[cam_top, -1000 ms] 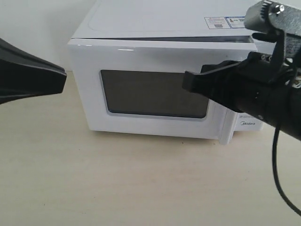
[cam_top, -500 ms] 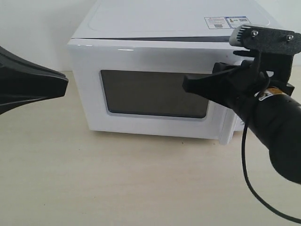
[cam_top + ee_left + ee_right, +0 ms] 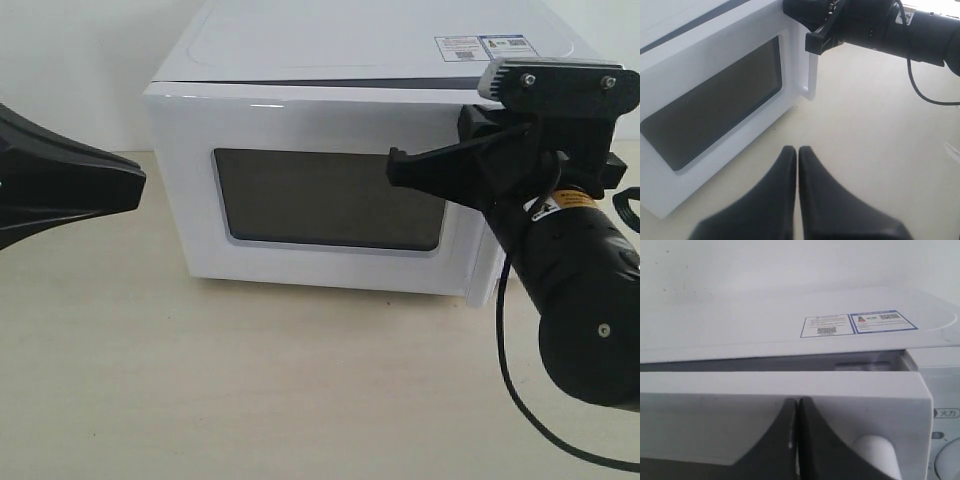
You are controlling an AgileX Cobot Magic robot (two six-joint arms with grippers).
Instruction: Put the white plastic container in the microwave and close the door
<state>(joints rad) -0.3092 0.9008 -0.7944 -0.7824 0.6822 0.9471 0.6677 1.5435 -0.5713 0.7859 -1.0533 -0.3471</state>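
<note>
Tabletop point(image 3: 300, 400), pale and wood-grained, carries everything we see. At nine o'clock in the exterior view hangs the left gripper point(image 3: 138, 185), a black wedge above the table and well apart from the microwave point(image 3: 300, 40). In the left wrist view its fingers point(image 3: 782, 195) lie pressed flat together and hold nothing.

At the centre stands the white microwave, its door point(image 3: 300, 125) slightly ajar and its dark window point(image 3: 325, 198) facing us. A thin dark slit runs along the door's top edge, so it is not fully latched. What lies behind the window we cannot make out. Stickers point(image 3: 483, 47) sit on the microwave's top at one o'clock.

At three o'clock the right gripper point(image 3: 393, 168) reaches across the door's upper right corner, near the white bar handle point(image 3: 485, 285). In the right wrist view its fingers point(image 3: 782, 440) are closed tight on nothing. Their tips sit at the door's face just under its top edge, and we cannot tell whether they touch it.
</note>
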